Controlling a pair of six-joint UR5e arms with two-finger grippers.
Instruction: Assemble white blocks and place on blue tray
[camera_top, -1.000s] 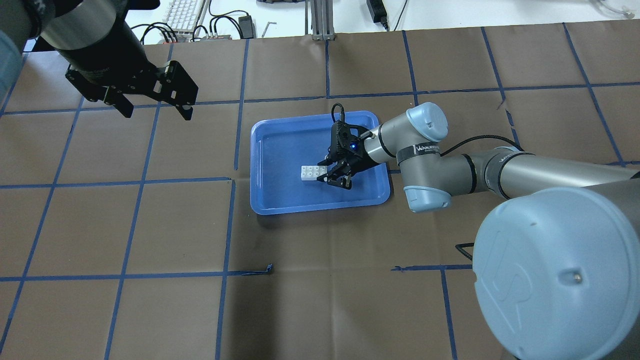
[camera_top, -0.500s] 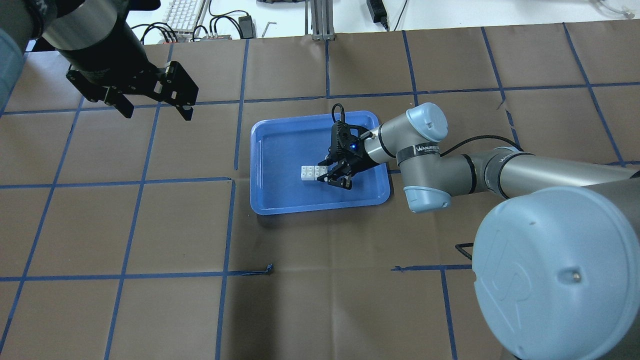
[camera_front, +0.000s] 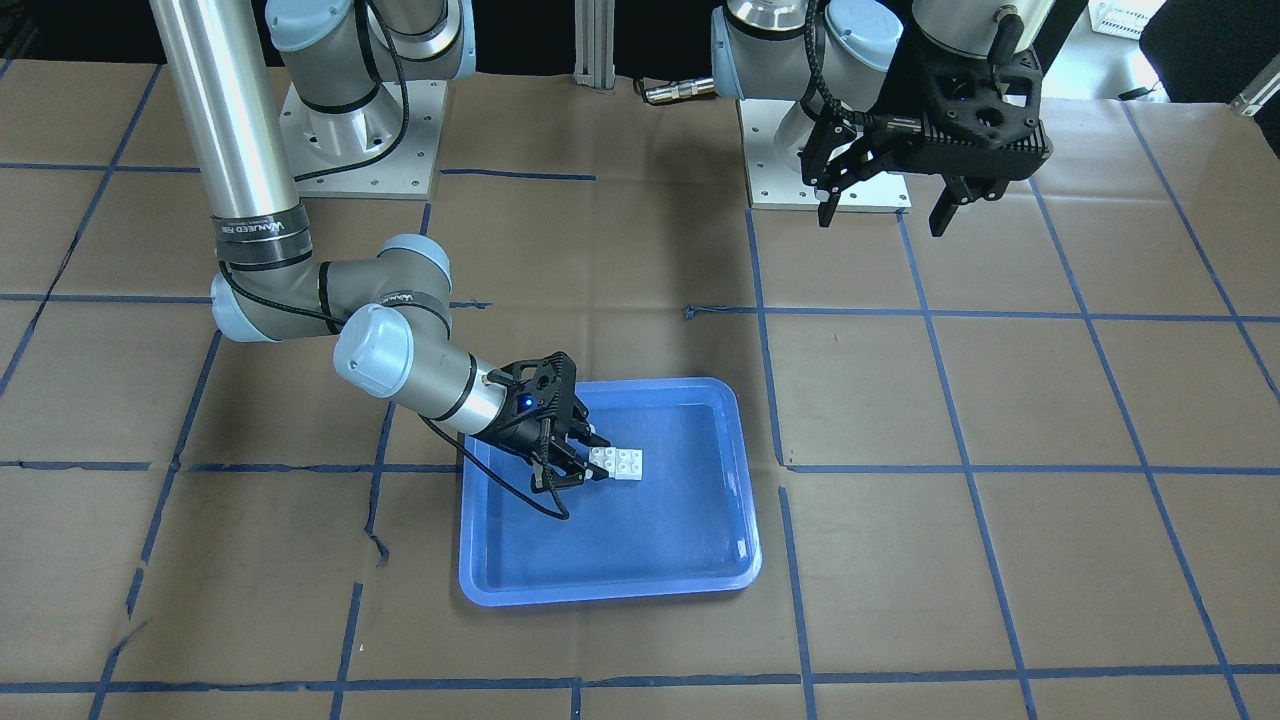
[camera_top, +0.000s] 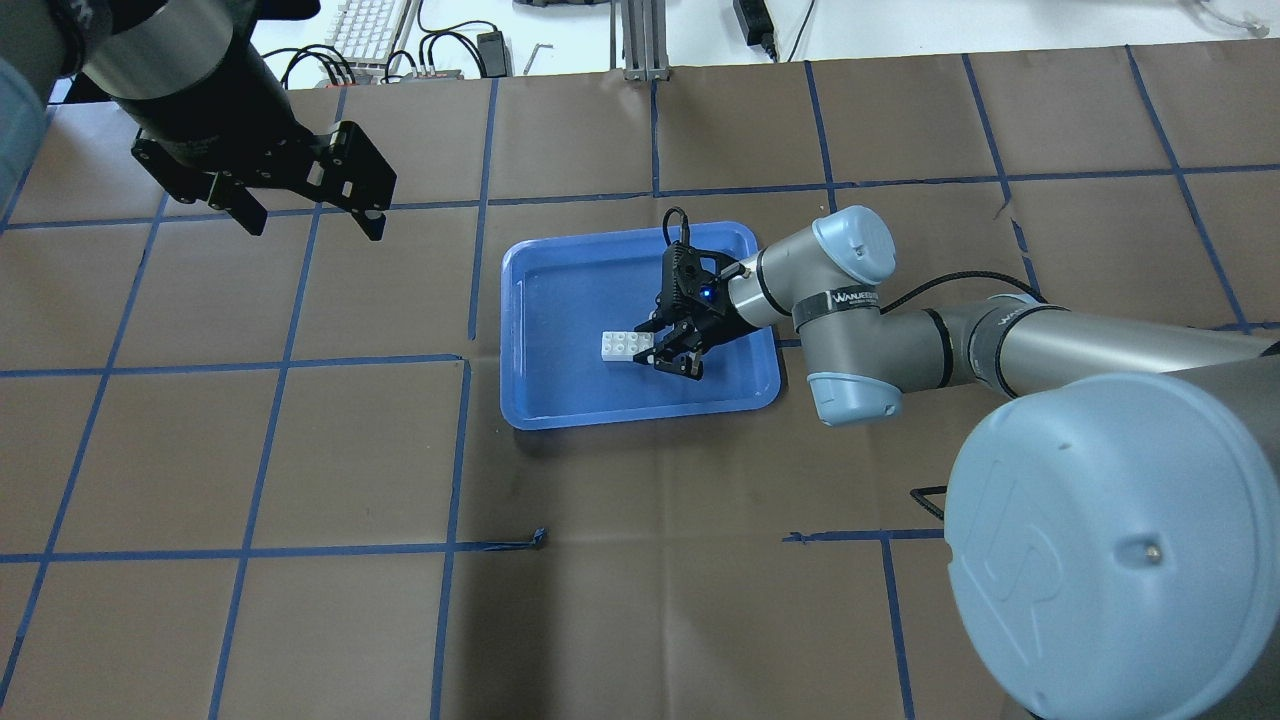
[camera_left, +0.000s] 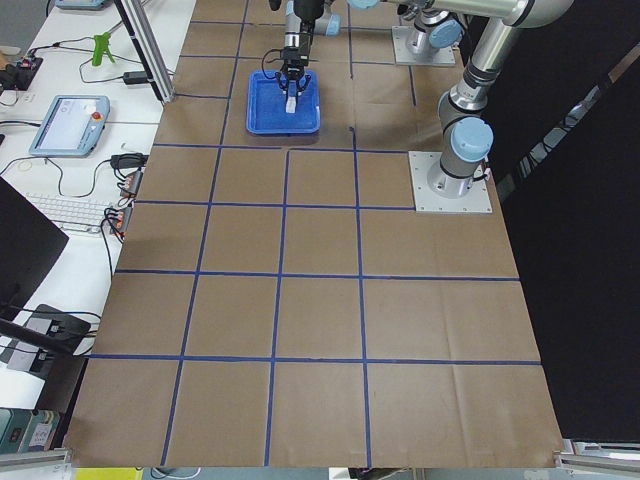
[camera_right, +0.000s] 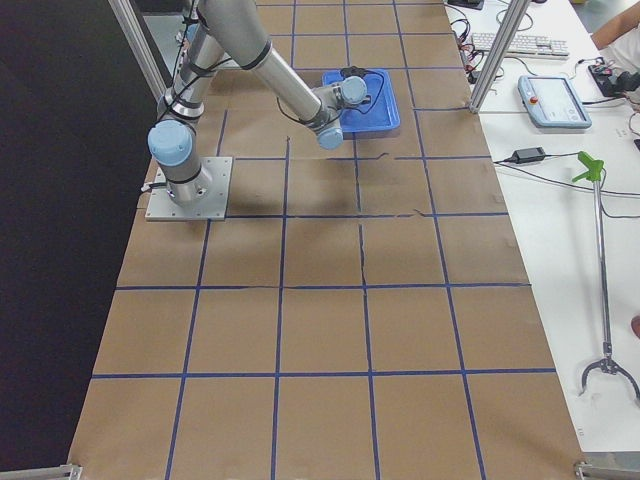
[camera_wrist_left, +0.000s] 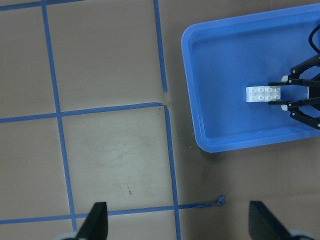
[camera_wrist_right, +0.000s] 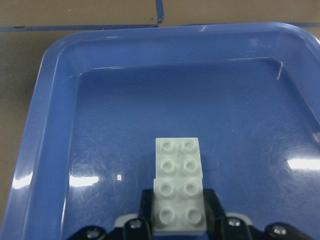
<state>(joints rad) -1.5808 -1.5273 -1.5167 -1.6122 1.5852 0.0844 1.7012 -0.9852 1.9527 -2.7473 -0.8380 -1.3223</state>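
Note:
The two white blocks (camera_top: 625, 346) lie joined end to end on the bottom of the blue tray (camera_top: 560, 400), near its middle. My right gripper (camera_top: 655, 348) is low in the tray and shut on the near block. In the right wrist view its fingers (camera_wrist_right: 210, 202) press both sides of that block, and the far block (camera_wrist_right: 178, 157) sticks out in front. The front-facing view shows the blocks (camera_front: 620, 463) at the right gripper (camera_front: 592, 460) inside the tray (camera_front: 640, 560). My left gripper (camera_top: 312, 222) is open and empty, high above the table far left of the tray.
Brown paper with a blue tape grid covers the table (camera_top: 350, 470). A loose curl of tape (camera_top: 538, 538) lies in front of the tray. A keyboard (camera_top: 365, 28) and cables lie beyond the far edge. The arm bases (camera_front: 350, 140) stand at the robot's side.

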